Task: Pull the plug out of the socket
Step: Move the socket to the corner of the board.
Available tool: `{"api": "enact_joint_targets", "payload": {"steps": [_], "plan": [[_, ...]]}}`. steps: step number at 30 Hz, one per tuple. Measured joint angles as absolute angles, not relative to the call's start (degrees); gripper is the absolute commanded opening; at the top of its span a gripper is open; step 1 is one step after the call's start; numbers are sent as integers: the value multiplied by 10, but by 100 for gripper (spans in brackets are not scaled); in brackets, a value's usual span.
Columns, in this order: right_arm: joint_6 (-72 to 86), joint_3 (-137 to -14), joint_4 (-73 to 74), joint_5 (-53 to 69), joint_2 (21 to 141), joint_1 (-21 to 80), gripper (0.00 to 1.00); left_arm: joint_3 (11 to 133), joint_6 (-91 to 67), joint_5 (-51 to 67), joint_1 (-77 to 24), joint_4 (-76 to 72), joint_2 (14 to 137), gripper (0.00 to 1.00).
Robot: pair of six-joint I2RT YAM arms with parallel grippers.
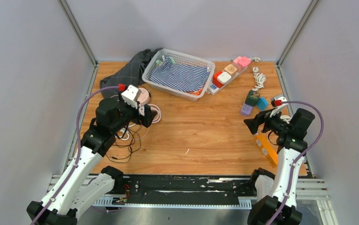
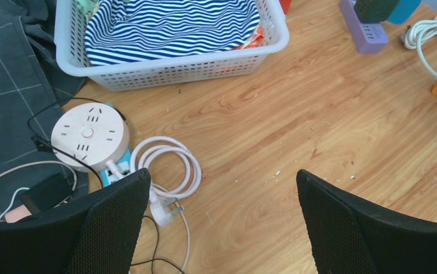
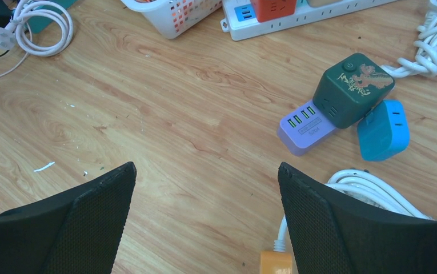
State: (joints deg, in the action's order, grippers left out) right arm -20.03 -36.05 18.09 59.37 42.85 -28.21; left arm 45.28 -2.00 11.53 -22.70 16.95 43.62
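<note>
right jaws: wide open, nothing btwn them, over bare tabletop [image 3: 193, 148], lower centre of right wrist view. left jaws: fully open too, empty, lower centre of left wrist view.

Target, my read: green cube plug pushed onto the top of purple socket block, right of centre in right wrist view, up and right of the right jaws. Blue adapter [image 3: 383, 137] touches the cube's lower edge; can't tell if mated or just leaning. Not sure that's the pair meant: white strip [image 3: 301, 20] at top of frame carries cube adapters too, and round socket [image 2: 89, 136] at left of left wrist view has a black lead lying across it.

Handling (judgement): hard smooth plastic, light, rigid, not fragile. Cluster sits loose, so pulling the cube alone prob drags purple w/ it. Pinch the cube across two opposite sides, pull straight along pin axis, no twist. Left jaws are well apart from it in top view, so pinning purple means a long reach. Slip risk: glossy shell, shallow bite.
</note>
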Motion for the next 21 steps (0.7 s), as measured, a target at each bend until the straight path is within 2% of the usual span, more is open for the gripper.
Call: {"api": "enact_joint_targets", "payload": {"steps": [10,21], "plan": [[-228,-398,215,544,479,-223,94,453,-20,118,-227,170,436,100],[-283,-478,256,410,617,-142,94,453,-21,124,-227,170,433,100]]}}
